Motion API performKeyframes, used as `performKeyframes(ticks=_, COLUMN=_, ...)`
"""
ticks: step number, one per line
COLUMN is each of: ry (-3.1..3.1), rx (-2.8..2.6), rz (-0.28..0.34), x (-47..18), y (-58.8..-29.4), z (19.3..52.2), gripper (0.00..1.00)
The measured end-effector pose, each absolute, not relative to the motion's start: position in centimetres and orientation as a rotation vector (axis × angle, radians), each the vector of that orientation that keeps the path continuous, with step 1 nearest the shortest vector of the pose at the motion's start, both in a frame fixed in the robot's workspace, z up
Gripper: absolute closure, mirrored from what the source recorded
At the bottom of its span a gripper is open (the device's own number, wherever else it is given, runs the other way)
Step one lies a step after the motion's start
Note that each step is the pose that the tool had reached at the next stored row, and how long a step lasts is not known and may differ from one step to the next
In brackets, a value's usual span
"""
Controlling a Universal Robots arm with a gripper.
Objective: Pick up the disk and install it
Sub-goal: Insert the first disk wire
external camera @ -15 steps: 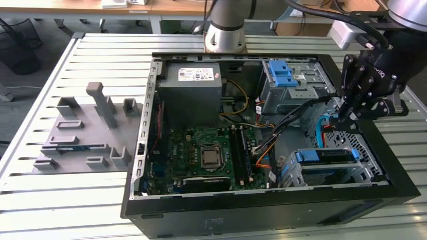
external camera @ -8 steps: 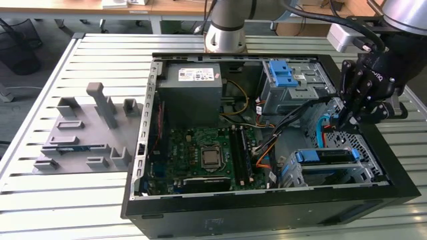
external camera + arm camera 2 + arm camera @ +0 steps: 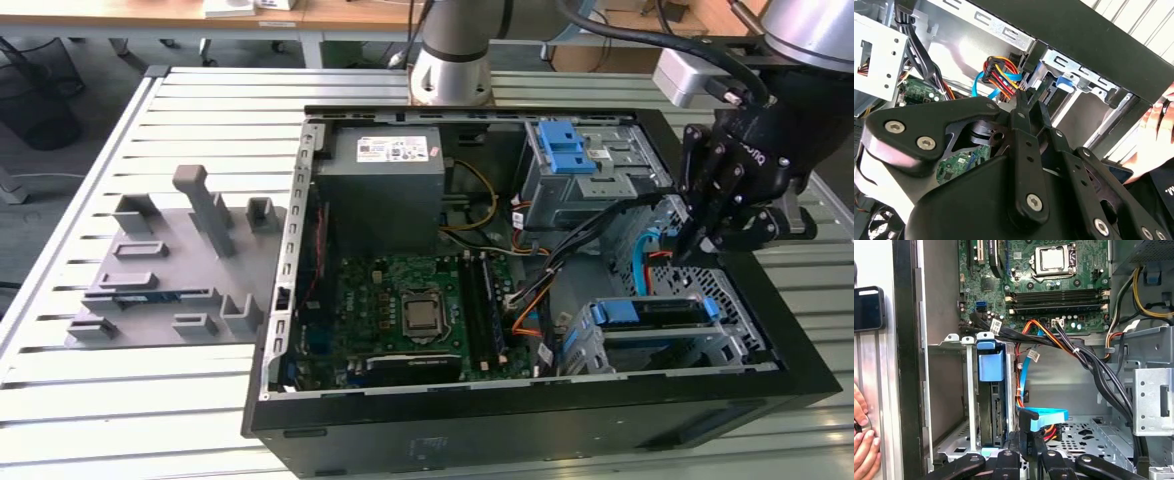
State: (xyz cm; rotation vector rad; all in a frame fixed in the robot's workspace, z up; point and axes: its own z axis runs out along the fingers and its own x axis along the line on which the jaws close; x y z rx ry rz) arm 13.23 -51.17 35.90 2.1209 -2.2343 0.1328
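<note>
Scene: an open black desktop computer case [image 3: 534,420] lies on a slatted metal table [image 3: 187,400], seen in the exterior view, with a grey plastic fixture block [image 3: 167,270] on the table toward that view's left.

Exterior view alone: the whole case, the power supply [image 3: 387,180], and a metal drive cage with a blue latch [image 3: 581,160].

First wrist view alone: a close look down the drive bay, a blue data cable [image 3: 1046,416] beside it, and a person's hand [image 3: 864,440] resting outside the case wall.

Arm pose: the black gripper [image 3: 714,235] points down into the case at the exterior view's right, just above the drive bay.

Jaws: partly open, the fingertips a little apart in the second wrist view [image 3: 1021,102].

Disk: the disk [image 3: 654,312] sits edge-up inside the metal bay near the case front, silver-dark body framed by a blue plastic carrier, its blue tab uppermost; the first wrist view shows it [image 3: 990,400] slotted between the bay walls.
</note>
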Motion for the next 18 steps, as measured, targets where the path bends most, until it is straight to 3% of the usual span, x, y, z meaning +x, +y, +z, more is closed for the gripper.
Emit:
performKeyframes(ticks=12, ry=-2.235, rx=2.121, rz=0.132, x=13.20, y=-51.18, z=35.73, gripper=0.74)
performKeyframes(ticks=13, ry=-2.235, rx=2.121, rz=0.132, x=13.20, y=-51.17, z=35.73, gripper=0.68)
performKeyframes(ticks=18, ry=-2.235, rx=2.121, rz=0.131, x=13.12, y=-51.14, z=35.88, gripper=0.68)
